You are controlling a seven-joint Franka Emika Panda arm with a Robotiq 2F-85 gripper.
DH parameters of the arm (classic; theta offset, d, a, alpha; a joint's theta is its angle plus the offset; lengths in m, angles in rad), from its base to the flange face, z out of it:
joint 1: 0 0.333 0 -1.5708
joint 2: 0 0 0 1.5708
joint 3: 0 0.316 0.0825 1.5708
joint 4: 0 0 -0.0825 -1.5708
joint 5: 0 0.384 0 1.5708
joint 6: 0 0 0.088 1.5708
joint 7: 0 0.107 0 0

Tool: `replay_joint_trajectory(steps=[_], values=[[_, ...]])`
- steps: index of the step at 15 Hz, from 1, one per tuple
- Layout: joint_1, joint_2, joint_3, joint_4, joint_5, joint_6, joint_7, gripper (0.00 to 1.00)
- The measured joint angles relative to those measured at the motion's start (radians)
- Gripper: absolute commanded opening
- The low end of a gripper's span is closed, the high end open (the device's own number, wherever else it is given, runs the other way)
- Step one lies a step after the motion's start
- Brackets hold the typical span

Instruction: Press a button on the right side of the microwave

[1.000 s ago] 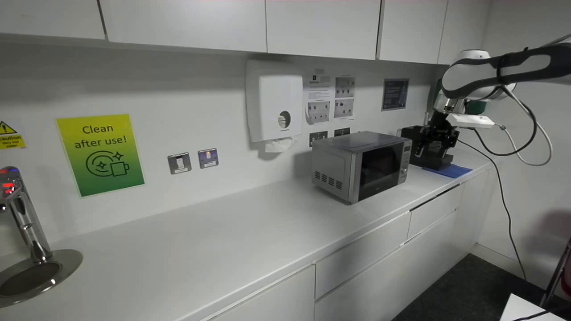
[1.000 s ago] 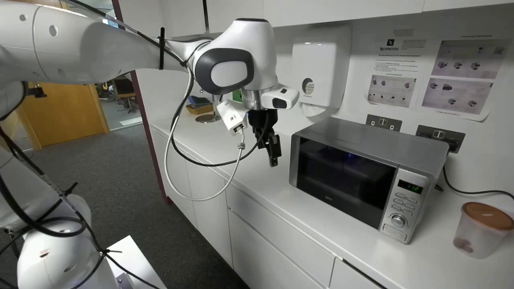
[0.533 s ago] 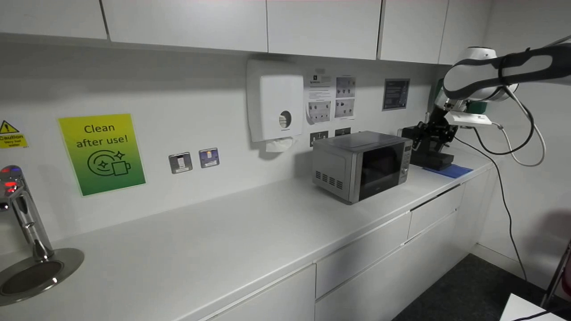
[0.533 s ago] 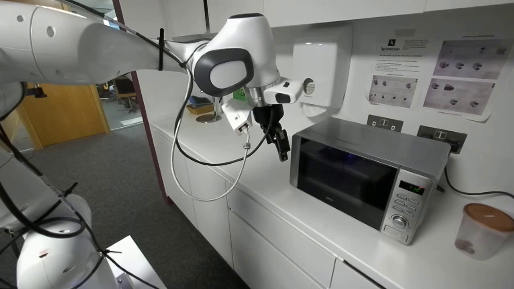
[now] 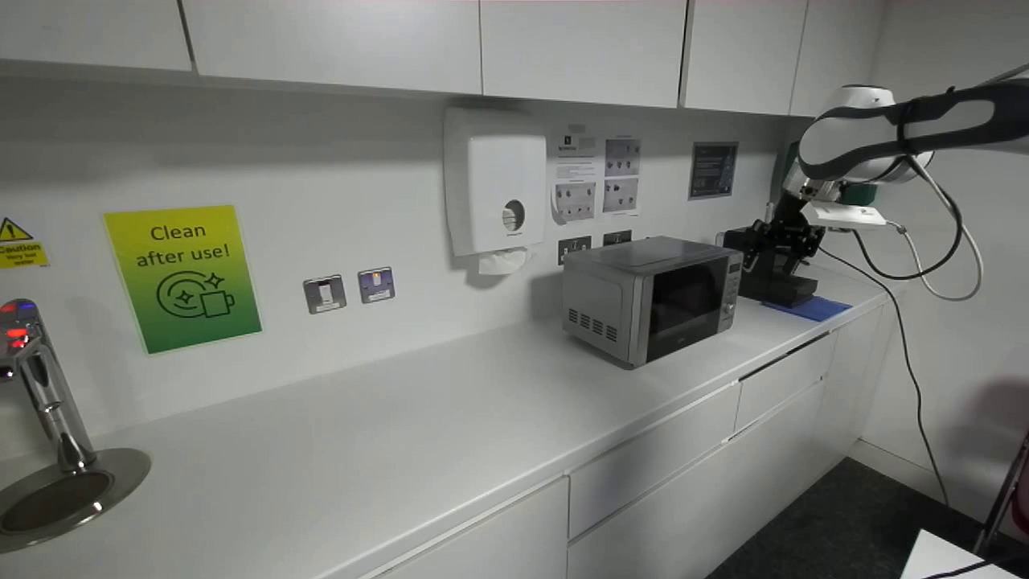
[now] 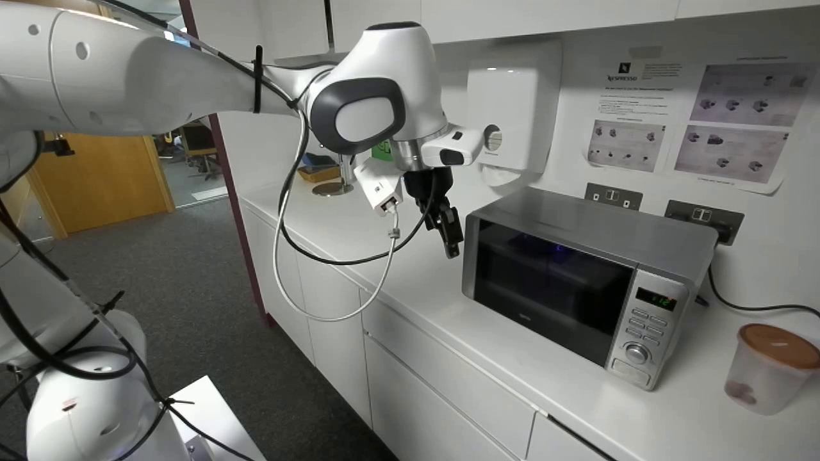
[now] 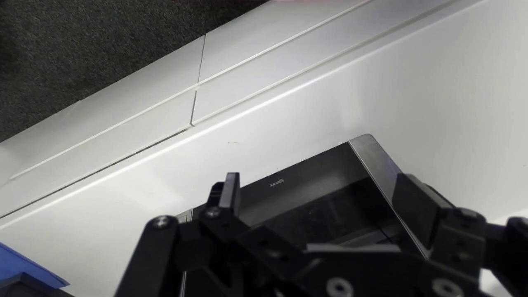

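Observation:
The silver-grey microwave (image 6: 596,227) stands on the counter with its dark glass door shut. Its narrow control strip (image 6: 646,330) on the right has a lit display, several small buttons and a round knob. The microwave also shows in an exterior view (image 5: 607,301), and its dark front in the wrist view (image 7: 305,177). My gripper (image 6: 452,240) is in the air in front of the microwave, near the door's left end, tilted and apart from it. In the wrist view my gripper (image 7: 318,185) is open with nothing between its fingers. The buttons are hidden there.
A white dispenser (image 6: 509,109) hangs on the wall behind. A clear tub with a brown lid (image 6: 772,368) stands right of the microwave. A blue mat (image 5: 808,308) lies on the counter. Wall cabinets (image 5: 579,48) hang above. Loose cables (image 6: 333,317) loop below the wrist.
Since one second ago my gripper has tilted, its fingertips swinging slightly up and closer to the microwave. Over the last half second nothing has visibly moved.

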Motion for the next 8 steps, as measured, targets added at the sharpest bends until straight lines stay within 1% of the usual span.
replay_joint_trajectory(steps=[2, 4, 6, 8], values=[[0.000, 0.000, 0.000, 0.000, 0.000, 0.000, 0.000, 1.00], [0.000, 0.002, -0.005, -0.002, 0.015, 0.001, -0.029, 1.00], [0.001, 0.005, -0.030, -0.007, 0.082, 0.031, -0.108, 1.00], [0.002, 0.017, -0.082, -0.014, 0.203, 0.083, -0.216, 1.00]])
